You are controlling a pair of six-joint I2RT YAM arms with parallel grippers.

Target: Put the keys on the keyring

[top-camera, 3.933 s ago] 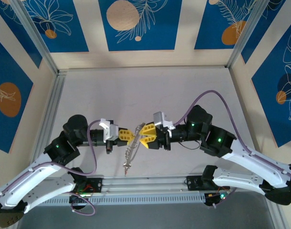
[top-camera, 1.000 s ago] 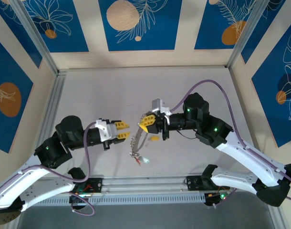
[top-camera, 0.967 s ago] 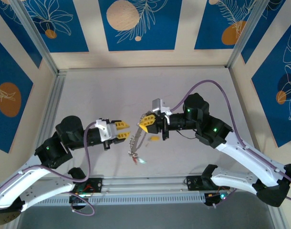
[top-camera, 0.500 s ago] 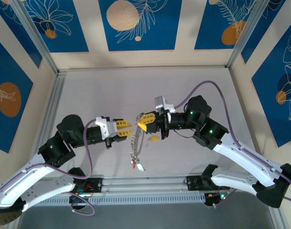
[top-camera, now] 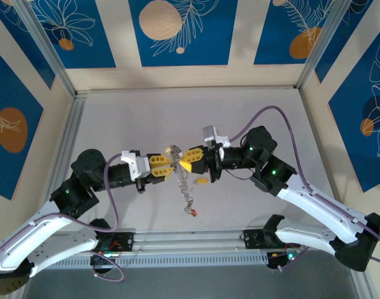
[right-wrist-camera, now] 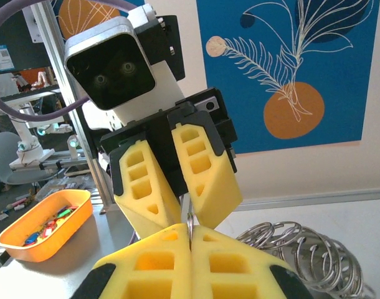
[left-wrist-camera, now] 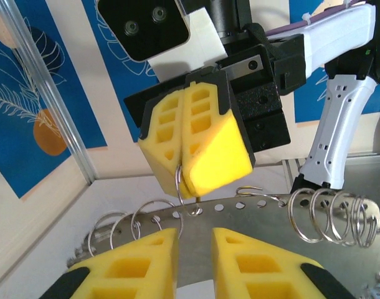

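My right gripper (top-camera: 180,163) is shut on a thin grey wire ring of the keyring (left-wrist-camera: 179,180), which is threaded through a hole in a curved metal strip (left-wrist-camera: 265,208) carrying several split rings (right-wrist-camera: 302,246). My left gripper (top-camera: 170,167) faces it nose to nose, open, its fingers (left-wrist-camera: 146,255) in front of the strip without closing on it. From the keyring (top-camera: 174,151) a bunch of rings and keys hangs down to a red tag (top-camera: 191,212). A yellow-tagged key (top-camera: 202,180) lies on the table under the right gripper.
An orange bowl (right-wrist-camera: 43,227) of small coloured pieces stands outside the cell in the right wrist view. Aluminium frame rails (top-camera: 177,240) run along the near edge, and the grey tabletop (top-camera: 177,118) stretches behind the grippers.
The left gripper has risen a little and faces the right gripper at the ring. The hanging bunch has swung right and now slants down to the right below the two grippers.
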